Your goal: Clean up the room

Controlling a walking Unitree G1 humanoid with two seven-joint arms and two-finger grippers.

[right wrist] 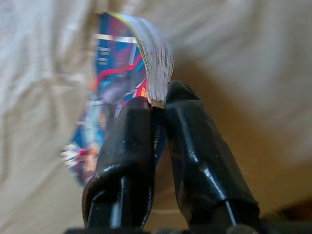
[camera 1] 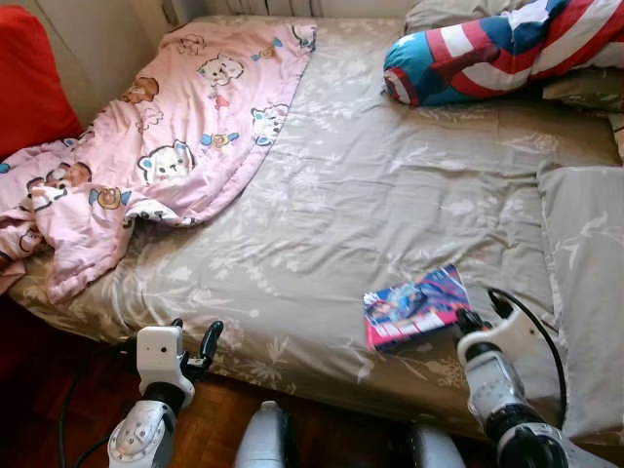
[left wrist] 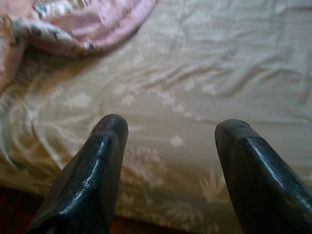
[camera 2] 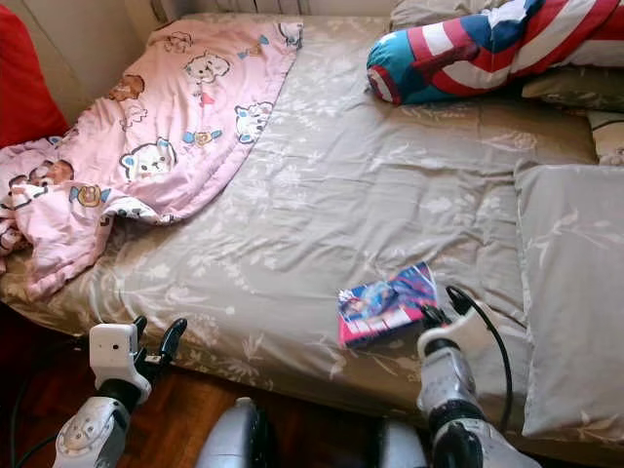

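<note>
My right gripper [right wrist: 157,100] is pinching the comic book [camera 1: 414,306] lying on the bed [camera 1: 322,195]; my left gripper [left wrist: 170,131] is hovering open at the bed's edge.

We see a matt cloth bedsheet [camera 1: 370,185], softly creased, with a pale leaf print. The pink blanket [camera 1: 166,127] is thin printed cloth, rumpled. The book [camera 1: 414,307] has a glossy paper cover; its page edges are matt white paper. The right gripper [right wrist: 157,103] and left gripper [left wrist: 170,131] have smooth, glossy black fingers. The floor [camera 1: 210,429] is polished dark wood. The pillow [camera 1: 507,49] is striped cloth.
</note>
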